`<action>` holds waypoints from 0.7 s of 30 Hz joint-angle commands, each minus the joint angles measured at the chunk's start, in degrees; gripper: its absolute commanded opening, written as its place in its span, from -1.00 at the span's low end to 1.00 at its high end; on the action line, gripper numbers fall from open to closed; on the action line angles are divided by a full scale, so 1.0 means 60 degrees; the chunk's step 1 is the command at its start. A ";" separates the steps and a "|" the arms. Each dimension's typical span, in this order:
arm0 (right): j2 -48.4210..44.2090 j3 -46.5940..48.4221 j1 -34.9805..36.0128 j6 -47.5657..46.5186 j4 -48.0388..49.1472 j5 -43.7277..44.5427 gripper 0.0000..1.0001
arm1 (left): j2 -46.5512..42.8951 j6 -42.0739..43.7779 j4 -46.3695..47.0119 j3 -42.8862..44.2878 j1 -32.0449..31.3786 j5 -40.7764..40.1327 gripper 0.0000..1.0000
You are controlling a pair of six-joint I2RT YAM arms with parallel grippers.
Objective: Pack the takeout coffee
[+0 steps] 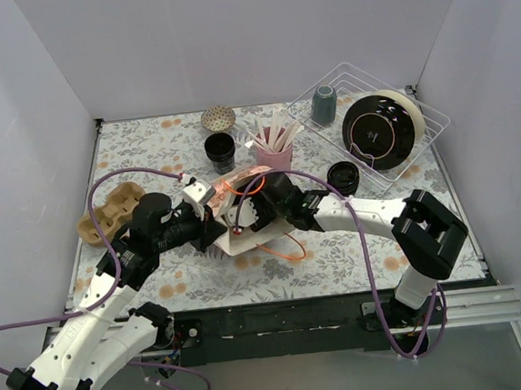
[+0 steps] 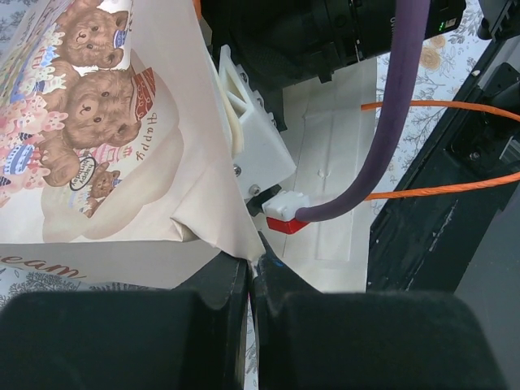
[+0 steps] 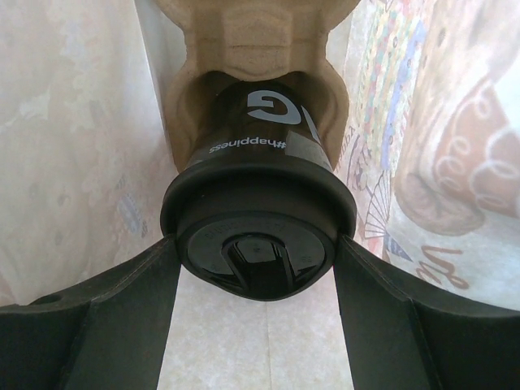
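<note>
left gripper [image 2: 253, 272] pinches bag [image 2: 106, 203]; right gripper [image 3: 256, 248] clasps takeout coffee [image 3: 253, 154] (in carrier [image 3: 244, 49])

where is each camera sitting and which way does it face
top external: fixed above and behind the bases, looking down on the table; left arm and right arm meet at the paper bag.
left wrist: on the left arm, looking along its left pincer, shut on the bag's edge.
right wrist: inside the bag, facing the takeout coffee in a cardboard carrier, right pincer gripping the lid.
shared: all three show the paper bag.
</note>
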 commanded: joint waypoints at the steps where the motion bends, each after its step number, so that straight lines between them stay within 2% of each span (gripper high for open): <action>1: 0.0470 0.0588 -0.0299 0.1356 0.0276 0.0715 -0.71 | -0.0216 -0.0182 -0.0286 0.0115 -0.0202 0.1473 -1.00; 6: 0.0324 0.0501 -0.0313 0.1533 0.0188 0.0540 -0.51 | -0.0245 -0.0255 -0.0301 0.0130 -0.0202 0.1284 -1.00; 10: 0.0017 0.0384 -0.0299 0.1723 0.0057 0.0598 -0.26 | -0.0231 -0.0358 -0.0286 0.0159 -0.0202 0.1064 -1.00; 21: -0.0818 0.0105 -0.0328 0.2090 -0.0397 0.0701 0.05 | 0.0033 -0.0373 -0.0272 0.0437 -0.0187 0.0492 -1.00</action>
